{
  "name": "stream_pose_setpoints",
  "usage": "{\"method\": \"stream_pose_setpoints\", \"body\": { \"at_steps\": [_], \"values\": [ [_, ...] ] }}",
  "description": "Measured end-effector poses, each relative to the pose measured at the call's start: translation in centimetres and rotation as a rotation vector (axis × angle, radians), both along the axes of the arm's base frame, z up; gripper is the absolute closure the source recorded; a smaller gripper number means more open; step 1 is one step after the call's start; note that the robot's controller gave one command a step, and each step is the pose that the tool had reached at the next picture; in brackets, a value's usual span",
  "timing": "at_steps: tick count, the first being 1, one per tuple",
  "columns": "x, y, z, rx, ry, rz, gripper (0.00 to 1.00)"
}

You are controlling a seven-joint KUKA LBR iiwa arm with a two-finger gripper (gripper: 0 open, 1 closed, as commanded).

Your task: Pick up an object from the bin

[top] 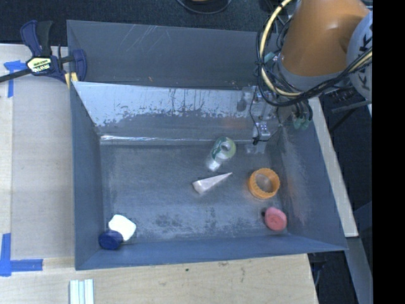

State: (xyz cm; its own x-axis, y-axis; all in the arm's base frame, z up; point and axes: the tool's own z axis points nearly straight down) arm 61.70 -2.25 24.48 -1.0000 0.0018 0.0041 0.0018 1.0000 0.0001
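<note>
My gripper [260, 133] hangs at the back right of the bin, under the orange cover, its fingers pointing down close to the back wall. Just left of it and a little nearer lies a small clear bottle with a green label [221, 152]. An orange tape roll [264, 183] lies flat on the floor below the gripper. A white wedge-shaped piece [211, 183] rests left of the roll. I see nothing between the fingers.
A pink round object [275, 218] sits in the front right corner. A white lump [122, 226] and a dark blue cap [110, 240] lie together in the front left corner. Yellow and black cables loop round the arm's wrist above the gripper.
</note>
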Motion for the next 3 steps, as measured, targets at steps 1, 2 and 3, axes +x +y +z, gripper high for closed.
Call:
{"method": "stream_pose_setpoints", "body": {
  "at_steps": [1,2,3],
  "values": [
    [0.1,0.0,0.5,0.0,-0.009,0.0,0.0],
    [-0.1,-0.4,-7.3,0.0,0.003,0.067,0.0],
    [-0.1,-0.5,-5.1,-0.001,-0.016,0.184,0.0]
  ]
}}
